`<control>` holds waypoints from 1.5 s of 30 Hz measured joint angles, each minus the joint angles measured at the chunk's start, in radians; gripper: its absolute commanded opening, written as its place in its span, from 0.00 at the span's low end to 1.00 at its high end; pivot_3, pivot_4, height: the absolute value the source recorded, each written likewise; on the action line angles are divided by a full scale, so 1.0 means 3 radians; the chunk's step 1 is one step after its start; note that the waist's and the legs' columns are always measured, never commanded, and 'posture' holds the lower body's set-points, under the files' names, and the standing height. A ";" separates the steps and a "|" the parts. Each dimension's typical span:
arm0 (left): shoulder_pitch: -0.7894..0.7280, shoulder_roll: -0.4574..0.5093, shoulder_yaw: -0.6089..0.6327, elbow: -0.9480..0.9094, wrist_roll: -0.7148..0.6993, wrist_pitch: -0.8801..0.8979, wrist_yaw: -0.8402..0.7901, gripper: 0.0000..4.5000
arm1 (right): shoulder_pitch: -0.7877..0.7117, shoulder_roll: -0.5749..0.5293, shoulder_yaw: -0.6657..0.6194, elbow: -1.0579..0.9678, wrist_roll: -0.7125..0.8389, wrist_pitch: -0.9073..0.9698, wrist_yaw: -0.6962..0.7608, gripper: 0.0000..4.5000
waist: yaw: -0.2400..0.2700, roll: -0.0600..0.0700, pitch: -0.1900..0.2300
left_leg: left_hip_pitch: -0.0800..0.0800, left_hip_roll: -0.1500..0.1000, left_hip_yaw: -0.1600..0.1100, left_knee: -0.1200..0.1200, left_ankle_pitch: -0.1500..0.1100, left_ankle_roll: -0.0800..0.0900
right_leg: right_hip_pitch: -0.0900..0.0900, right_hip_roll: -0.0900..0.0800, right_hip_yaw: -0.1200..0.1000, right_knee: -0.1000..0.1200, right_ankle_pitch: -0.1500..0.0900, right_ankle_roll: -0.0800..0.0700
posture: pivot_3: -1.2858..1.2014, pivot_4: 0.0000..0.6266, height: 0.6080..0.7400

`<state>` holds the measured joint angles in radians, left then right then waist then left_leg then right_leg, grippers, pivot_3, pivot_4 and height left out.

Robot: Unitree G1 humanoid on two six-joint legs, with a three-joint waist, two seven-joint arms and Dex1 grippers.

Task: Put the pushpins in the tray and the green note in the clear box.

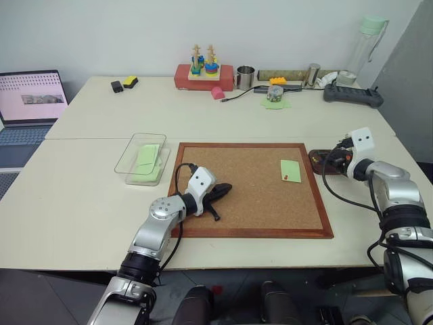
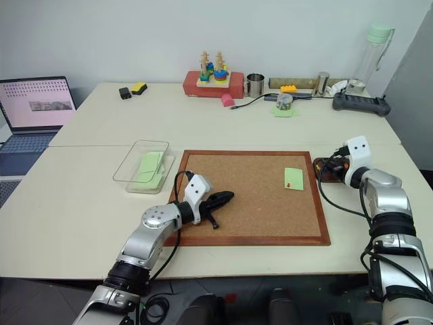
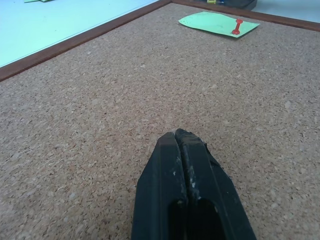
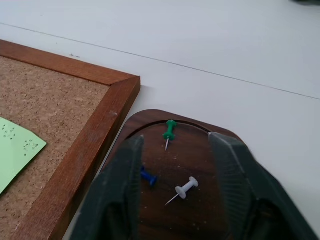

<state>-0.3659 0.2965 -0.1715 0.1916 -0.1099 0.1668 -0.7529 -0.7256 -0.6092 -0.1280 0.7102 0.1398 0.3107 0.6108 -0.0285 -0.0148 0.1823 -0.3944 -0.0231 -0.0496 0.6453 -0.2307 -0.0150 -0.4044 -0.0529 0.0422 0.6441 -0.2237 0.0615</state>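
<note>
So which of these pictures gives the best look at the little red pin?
The left wrist view: the red pin shows its whole shape, stuck upright through the green note on the cork board. The head views show it as a tiny red dot at the note's lower edge.

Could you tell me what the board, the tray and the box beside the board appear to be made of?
The board: speckled tan surface, likely cork, in a reddish-brown wooden frame. The tray: dark brown with a smooth, slightly glossy look, probably finished wood. The clear box: see-through walls, apparently transparent plastic.
</note>
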 measured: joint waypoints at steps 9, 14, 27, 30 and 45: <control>-0.0004 0.0014 -0.0016 -0.0002 0.0000 0.0001 -0.0004 0.00 | 0.0441 -0.0152 0.0109 -0.1112 0.0290 0.0111 0.0787 0.77 | 0.0001 0.0001 -0.0001 | 0.0000 0.0001 -0.0005 0.0000 0.0000 0.0000 | 0.0001 0.0001 -0.0003 0.0000 -0.0011 0.0017 | 0.52 0.24 1.00; -0.0016 0.0024 -0.0014 0.0019 0.0001 0.0001 0.0000 0.00 | 0.0700 -0.0068 0.0323 -0.1482 0.0378 0.0311 0.0977 0.77 | -0.0001 0.0001 -0.0001 | 0.0001 0.0001 -0.0003 0.0002 0.0000 0.0000 | 0.0000 0.0000 -0.0001 0.0002 -0.0010 0.0017 | 0.52 0.24 1.00; -0.0007 0.0034 -0.0026 -0.0004 0.0001 0.0004 0.0001 0.00 | 0.0678 0.0137 0.0542 -0.1230 0.0216 0.0086 0.0961 0.77 | -0.0001 0.0001 -0.0001 | 0.0001 0.0001 -0.0004 0.0000 0.0000 0.0000 | 0.0000 0.0000 -0.0002 0.0001 -0.0011 0.0017 | 0.52 0.24 1.00; -0.0005 0.0033 -0.0028 -0.0009 0.0001 0.0005 0.0002 0.00 | 0.0676 0.0175 0.0551 -0.1138 0.0182 0.0004 0.0940 0.71 | -0.0001 0.0001 -0.0001 | 0.0000 0.0001 -0.0003 0.0000 0.0000 0.0000 | 0.0000 0.0000 -0.0002 0.0000 -0.0011 0.0017 | 0.52 0.24 1.00; 0.0002 0.0033 -0.0028 -0.0014 0.0001 0.0006 0.0007 0.00 | 0.0676 0.0193 0.0549 -0.1111 0.0170 -0.0070 0.1036 0.04 | -0.0001 0.0001 -0.0001 | 0.0001 0.0001 -0.0004 0.0000 0.0000 0.0000 | 0.0000 0.0000 -0.0001 0.0000 -0.0011 0.0017 | 0.52 0.24 1.00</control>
<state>-0.3652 0.3064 -0.1799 0.1873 -0.1095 0.1684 -0.7508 -0.5229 -0.5514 0.0366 0.3769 0.1908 0.2896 0.9214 -0.0289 -0.0144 0.1819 -0.3942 -0.0227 -0.0507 0.6452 -0.2308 -0.0150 -0.4045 -0.0528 0.0418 0.6442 -0.2269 0.0665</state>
